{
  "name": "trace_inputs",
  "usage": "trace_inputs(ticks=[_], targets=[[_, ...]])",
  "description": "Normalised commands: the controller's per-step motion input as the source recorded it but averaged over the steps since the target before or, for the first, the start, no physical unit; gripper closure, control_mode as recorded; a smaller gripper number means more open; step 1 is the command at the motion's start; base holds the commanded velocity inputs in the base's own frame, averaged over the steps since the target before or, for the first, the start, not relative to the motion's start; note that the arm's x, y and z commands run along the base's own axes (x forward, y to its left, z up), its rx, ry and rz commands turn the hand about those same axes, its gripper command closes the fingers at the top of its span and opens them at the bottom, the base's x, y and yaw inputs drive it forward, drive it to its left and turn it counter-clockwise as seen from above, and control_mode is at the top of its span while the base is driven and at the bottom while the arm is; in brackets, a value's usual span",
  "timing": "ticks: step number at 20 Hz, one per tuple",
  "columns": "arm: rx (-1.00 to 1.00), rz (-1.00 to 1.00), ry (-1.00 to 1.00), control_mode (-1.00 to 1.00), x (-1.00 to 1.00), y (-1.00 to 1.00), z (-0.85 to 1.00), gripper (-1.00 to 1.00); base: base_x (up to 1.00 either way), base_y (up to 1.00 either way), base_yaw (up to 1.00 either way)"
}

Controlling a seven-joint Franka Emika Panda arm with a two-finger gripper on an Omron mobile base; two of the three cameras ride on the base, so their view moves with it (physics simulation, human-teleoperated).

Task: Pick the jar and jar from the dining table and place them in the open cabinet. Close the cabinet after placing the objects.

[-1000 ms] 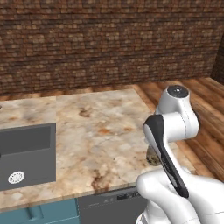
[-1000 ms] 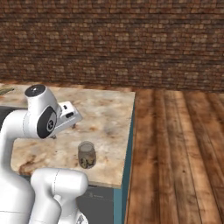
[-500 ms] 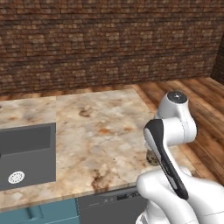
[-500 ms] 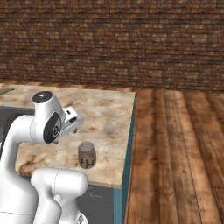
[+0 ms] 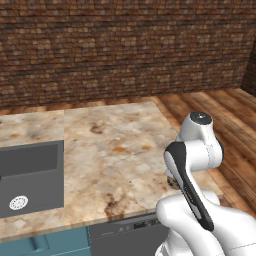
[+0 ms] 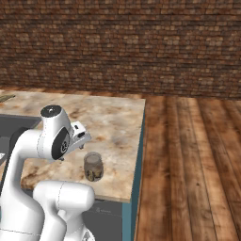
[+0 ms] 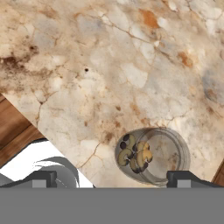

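Marbled stone of the dining table [image 6: 117,117] carries the small clear jar [image 6: 93,166] near its front right corner, close to both edges, gripper [image 7: 111,178] above it with jaws spread wide and empty; a skewed descent could knock the jar off onto the floor.

We see the small clear jar [image 7: 152,155] upright on the marbled table [image 7: 109,65], below our end effector [image 7: 111,179] fingertips, which are spread wide.
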Motion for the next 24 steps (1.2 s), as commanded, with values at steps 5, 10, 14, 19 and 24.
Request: trace_inputs(ticks=[5,10,14,19,24], targets=[[0.02,0.03,0.0,-1.0,0.01,0.0,-0.26,-1.0,0.0,0.0,0.0],[0.02,0.01,0.0,-1.0,0.0,0.0,-0.16,-1.0,0.0,0.0,0.0],[0.0,-0.06,0.0,-1.0,0.0,0.01,0.0,-1.0,0.0,0.0,0.0],[0.0,-0.05,0.04,-1.0,0.0,-0.03,0.0,-1.0,0.0,0.0,0.0],[0.0,-0.06,0.06,-1.0,0.0,0.0,-0.01,-1.0,0.0,0.0,0.0]])
